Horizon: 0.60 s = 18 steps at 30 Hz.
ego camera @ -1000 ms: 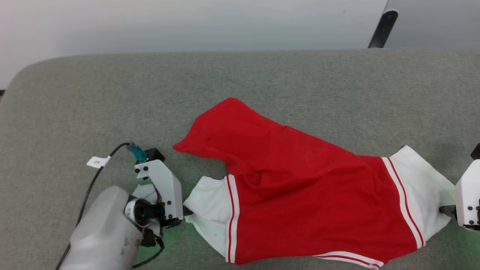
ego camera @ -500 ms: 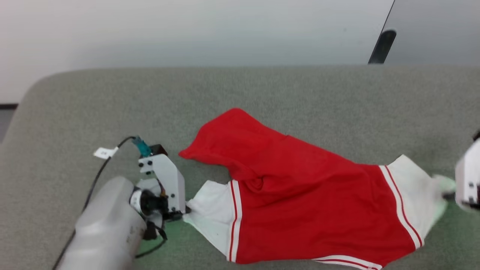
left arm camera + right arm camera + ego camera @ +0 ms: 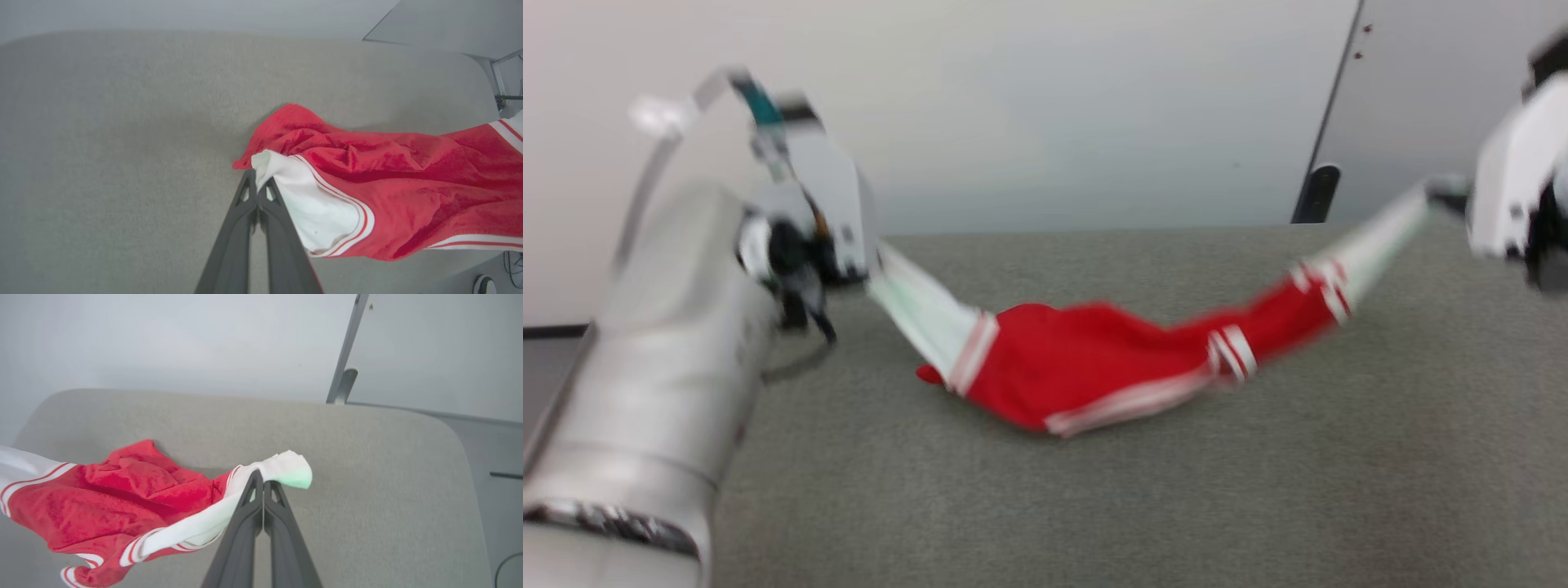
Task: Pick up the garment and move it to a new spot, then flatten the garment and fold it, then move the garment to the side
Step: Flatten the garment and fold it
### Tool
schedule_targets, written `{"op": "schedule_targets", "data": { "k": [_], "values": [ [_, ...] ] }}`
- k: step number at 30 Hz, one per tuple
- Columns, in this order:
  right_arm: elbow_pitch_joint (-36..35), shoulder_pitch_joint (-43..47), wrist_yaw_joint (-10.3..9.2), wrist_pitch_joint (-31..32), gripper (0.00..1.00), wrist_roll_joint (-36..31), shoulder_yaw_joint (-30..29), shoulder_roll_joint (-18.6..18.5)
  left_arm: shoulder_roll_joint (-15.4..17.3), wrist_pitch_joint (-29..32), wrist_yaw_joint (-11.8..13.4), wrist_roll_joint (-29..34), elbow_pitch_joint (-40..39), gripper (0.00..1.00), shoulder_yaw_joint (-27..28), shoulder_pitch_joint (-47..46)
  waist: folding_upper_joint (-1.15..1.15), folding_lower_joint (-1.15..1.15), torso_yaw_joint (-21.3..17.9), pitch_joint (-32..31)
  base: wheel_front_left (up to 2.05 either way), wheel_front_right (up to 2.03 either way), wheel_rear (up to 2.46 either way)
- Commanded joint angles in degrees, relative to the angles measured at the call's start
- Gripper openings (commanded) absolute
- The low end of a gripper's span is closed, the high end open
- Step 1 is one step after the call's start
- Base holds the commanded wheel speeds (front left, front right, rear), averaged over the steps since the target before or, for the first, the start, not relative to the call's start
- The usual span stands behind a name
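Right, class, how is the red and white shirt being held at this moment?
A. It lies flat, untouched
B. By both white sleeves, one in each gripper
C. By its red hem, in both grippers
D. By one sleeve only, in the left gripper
B: the left gripper has its jaws closed on a white sleeve, the right gripper has its jaws closed on the other sleeve, and the garment hangs between them.

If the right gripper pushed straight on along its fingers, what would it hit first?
The right gripper is shut on the shirt at its white sleeve, so that comes first; beyond it, probably the grey table, though depth is unclear.
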Motion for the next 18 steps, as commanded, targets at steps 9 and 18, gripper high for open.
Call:
{"op": "schedule_targets", "data": {
  "k": [9, 18],
  "values": [
    [5.8, -13.3, -0.05, -20.5, 0.0, -2.3, 7.2, 3.8, 1.6, -9.4, 0.3, 2.9, 0.9, 0.0, 1.4, -13.4, 0.0, 0.0, -3.0, -1.3, 0.0, 0.0, 0.0],
    [19.6, -21.3, -0.05, -36.9, 0.0, -4.0, 8.0, 7.2, 0.1, -19.4, 0.3, 5.7, 5.7, 0.0, 0.4, -20.4, 0.0, 0.0, -2.6, -1.1, 0.0, 0.0, 0.0]
  ]
}}
